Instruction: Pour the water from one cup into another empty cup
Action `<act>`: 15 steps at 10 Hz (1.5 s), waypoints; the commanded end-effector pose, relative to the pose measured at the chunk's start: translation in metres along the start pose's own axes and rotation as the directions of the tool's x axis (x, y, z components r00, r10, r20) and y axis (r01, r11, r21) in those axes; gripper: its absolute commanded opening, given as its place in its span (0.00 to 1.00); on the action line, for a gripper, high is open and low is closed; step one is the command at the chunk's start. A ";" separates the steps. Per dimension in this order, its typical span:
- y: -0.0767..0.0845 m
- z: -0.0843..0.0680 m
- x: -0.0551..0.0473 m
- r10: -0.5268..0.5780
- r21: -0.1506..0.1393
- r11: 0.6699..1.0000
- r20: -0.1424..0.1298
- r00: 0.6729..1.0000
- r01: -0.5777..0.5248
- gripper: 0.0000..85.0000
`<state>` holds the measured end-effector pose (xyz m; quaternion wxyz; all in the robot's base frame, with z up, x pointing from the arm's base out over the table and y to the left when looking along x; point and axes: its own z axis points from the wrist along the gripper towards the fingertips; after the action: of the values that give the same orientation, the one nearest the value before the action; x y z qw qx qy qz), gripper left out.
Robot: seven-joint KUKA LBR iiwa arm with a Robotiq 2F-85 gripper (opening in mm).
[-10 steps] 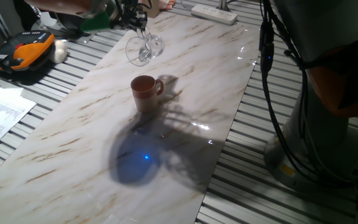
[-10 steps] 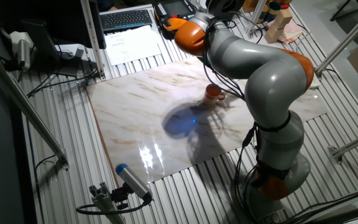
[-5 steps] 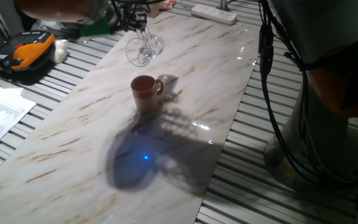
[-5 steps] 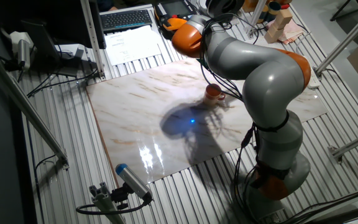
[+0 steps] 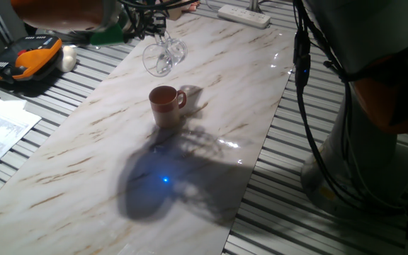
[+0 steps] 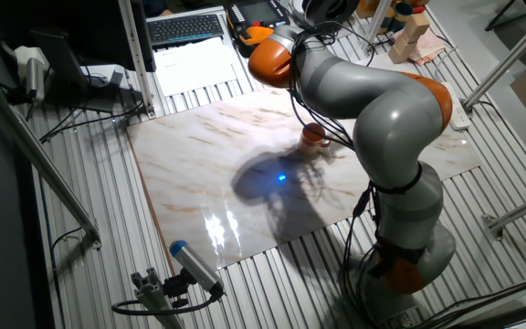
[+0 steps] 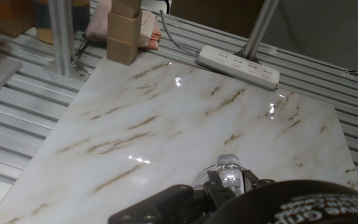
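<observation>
While the gripper holds the glass mug tilted in the air beyond the brown mug, the arm should bring the lip squarely over that mug before tipping further, lest water spill onto the marble table.

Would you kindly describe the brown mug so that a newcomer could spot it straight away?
Find the marble-patterned board on the slatted table. Near its middle stands the terracotta-brown mug, upright, with a loop handle. Unlike the transparent glass mug held tilted further back, it is opaque and stands free.
</observation>
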<state>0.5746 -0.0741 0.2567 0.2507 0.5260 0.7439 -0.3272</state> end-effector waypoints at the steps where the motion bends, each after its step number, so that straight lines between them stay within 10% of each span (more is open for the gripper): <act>1: 0.000 -0.001 0.000 0.000 0.001 1.000 0.000 1.000 0.000 0.00; 15: -0.001 -0.003 0.001 0.007 0.035 0.999 0.060 0.998 -0.009 0.00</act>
<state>0.5737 -0.0714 0.2584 0.2639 0.5248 0.7263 -0.3570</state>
